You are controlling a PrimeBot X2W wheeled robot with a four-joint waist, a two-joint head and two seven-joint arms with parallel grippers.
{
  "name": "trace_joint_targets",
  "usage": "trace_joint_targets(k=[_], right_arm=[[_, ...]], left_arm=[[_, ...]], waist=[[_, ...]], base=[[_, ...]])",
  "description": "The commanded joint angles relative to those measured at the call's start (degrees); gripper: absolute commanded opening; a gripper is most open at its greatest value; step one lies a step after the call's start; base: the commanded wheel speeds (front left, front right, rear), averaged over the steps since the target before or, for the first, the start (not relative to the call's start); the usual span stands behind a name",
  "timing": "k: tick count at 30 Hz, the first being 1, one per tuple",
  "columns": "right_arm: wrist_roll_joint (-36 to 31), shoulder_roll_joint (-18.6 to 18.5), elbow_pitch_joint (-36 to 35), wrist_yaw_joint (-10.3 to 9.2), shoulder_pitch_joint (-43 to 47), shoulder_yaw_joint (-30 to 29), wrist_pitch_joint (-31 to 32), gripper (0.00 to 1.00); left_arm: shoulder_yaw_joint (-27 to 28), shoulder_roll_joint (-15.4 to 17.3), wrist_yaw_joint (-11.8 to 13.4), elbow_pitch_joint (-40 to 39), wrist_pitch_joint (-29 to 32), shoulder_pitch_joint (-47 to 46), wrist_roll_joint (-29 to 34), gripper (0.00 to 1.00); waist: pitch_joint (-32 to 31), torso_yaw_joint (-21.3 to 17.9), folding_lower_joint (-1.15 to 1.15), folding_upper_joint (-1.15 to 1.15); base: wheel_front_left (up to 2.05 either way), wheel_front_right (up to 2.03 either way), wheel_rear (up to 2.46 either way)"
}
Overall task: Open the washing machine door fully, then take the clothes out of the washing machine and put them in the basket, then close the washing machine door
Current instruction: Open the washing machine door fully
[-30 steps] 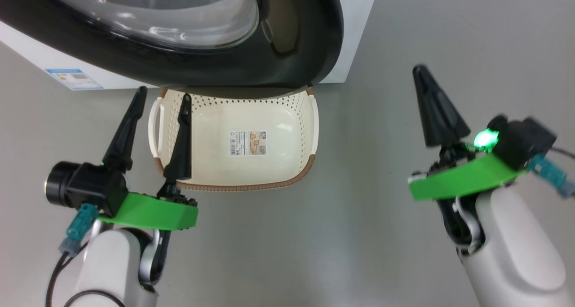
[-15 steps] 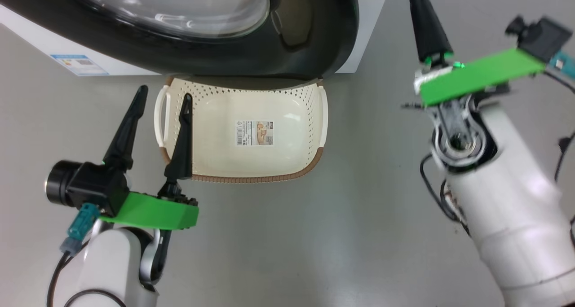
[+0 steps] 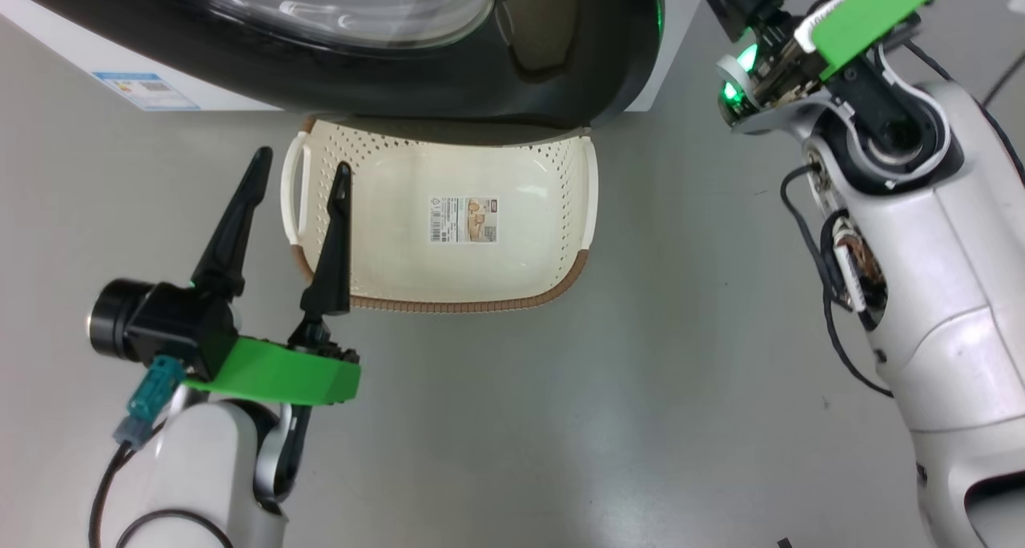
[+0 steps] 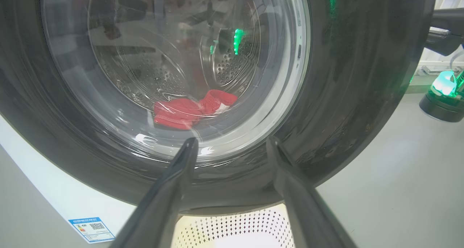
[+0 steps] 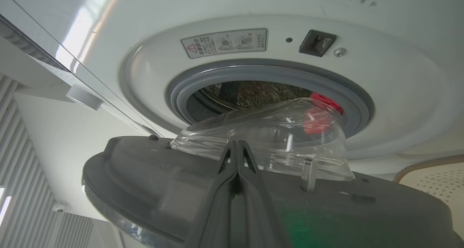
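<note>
The washing machine door, with its black rim and glass bowl, stands ajar over the far end of the basket. In the right wrist view my right gripper is shut and empty, its tips against the door's inner side below the glass bowl. Beyond it are the washing machine's grey gasket and drum, with red clothes inside. My left gripper hangs open and empty over the basket's left end. It faces the door's outer side, and the clothes show through the glass.
The basket stands on bare grey floor in front of the machine, with a label on its bottom. My right forearm takes up the right side of the head view. A blue energy label is on the machine's lower front.
My right arm has swung up and forward, from beside the basket to the door's right edge, with its gripper still shut. The head camera has shifted a little. My left arm has not moved.
</note>
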Motion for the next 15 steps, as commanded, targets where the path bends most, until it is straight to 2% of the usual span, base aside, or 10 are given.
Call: trace_joint_targets(k=[1,8,15], right_arm=[[0.90,0.92,-1.10,0.37,-1.09,0.36,0.78,0.00],[1.49,0.07,1.45,0.37,-4.47,0.34,8.88,0.00],[0.63,-0.03,0.68,0.37,-3.41,0.18,13.24,0.00]], left_arm=[[1.37,1.11,0.28,-1.21,-0.43,-0.83,-0.33,1.00],[0.86,1.11,0.33,-1.02,-0.43,-1.19,-0.67,1.00],[1.30,1.11,0.84,-0.81,-0.43,-1.01,-1.05,1.00]], waist=[[0.18,0.10,0.00,0.00],[0.76,0.73,0.00,0.00],[0.30,0.87,0.00,0.00]], base=[[0.00,0.00,0.00],[0.00,0.00,0.00],[0.00,0.00,0.00]])
